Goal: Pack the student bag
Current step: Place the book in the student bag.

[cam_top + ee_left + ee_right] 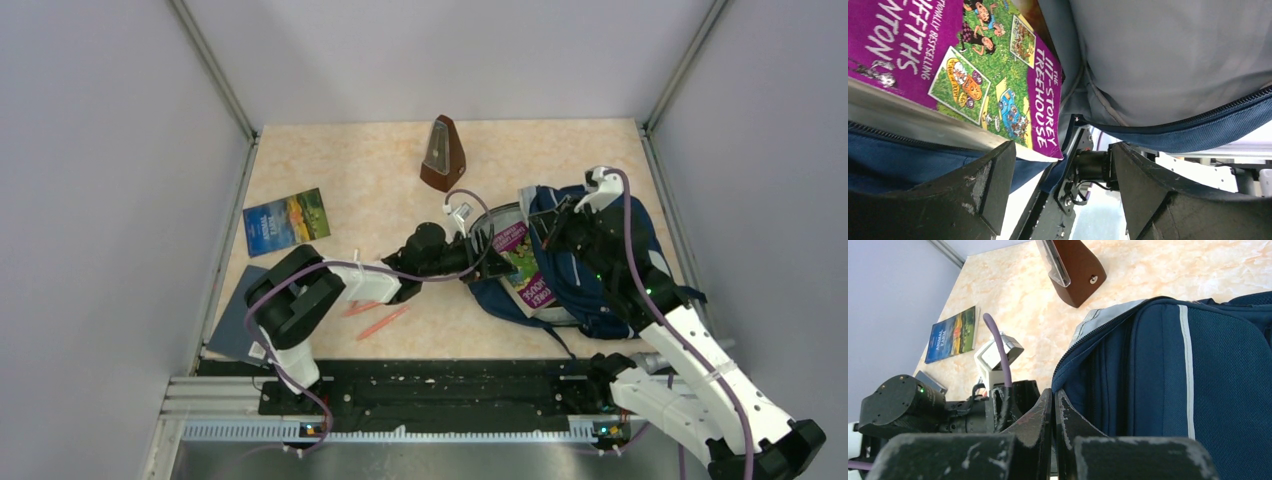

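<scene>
— Checking the left tool [485, 245]: wide open, empty, at the mouth of the student bag [580, 300].
— Bag's place?
— Right side of the table [350, 170], three o'clock from that tool. Purple book [525, 262] in its mouth, long axis eleven to five.
— Right tool [548, 222]?
— Shut at the bag's rim; on fabric or not, cannot tell. Nearer the book: left.

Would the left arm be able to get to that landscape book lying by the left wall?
Probably yes. The book lies flat in the open, nothing on it, and the left gripper, at the mouth of the bag, is open and empty.
</scene>
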You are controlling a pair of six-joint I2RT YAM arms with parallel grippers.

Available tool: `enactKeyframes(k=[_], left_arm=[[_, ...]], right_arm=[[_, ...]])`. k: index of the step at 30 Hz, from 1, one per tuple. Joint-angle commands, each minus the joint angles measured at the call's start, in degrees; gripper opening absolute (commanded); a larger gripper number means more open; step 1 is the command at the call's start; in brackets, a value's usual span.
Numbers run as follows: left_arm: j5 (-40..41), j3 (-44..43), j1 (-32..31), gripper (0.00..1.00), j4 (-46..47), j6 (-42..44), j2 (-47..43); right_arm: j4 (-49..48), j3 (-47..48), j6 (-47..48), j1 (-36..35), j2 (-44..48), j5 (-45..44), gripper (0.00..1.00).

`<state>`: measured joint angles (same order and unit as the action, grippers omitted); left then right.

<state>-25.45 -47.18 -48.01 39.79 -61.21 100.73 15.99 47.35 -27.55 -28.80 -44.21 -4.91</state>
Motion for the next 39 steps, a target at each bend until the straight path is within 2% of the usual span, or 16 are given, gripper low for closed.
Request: enactKeyframes(k=[1,9,18,29,32,39], left_arm=[[0.7,-1.3,-0.8,0.76,8.7,-4.5,2.8],[6.1,-1.7,-2.6,0.77,-1.3,-0.5,1.2],[7.7,-6.2,-2.9,0.78,-5.0,1.5,5.3],[9.5,-22.8,-2.9,0.78,-15.4,8.1,14.5],[8.5,-25.9,-3.1,0.78,-15.7,8.5,17.1],[7.3,-28.5,-5.0,0.77,-9.6,6.7,21.5]], right_arm=[[-6.8,2.0,-0.9,0.2,2.7,0.5,0.0],[-6.6,1.5,-0.8,0.2,3.8,-0.1,0.0],[-7.0,0.7,-0.3,0.2,3.9,-0.5,0.0],[-7.3,-0.2,0.4,0.2,3.7,0.0,0.0],[-7.5,-0.4,0.4,0.2,3.6,0.1,0.0],[-7.5,-0.3,0.5,0.2,2.7,0.1,0.0]])
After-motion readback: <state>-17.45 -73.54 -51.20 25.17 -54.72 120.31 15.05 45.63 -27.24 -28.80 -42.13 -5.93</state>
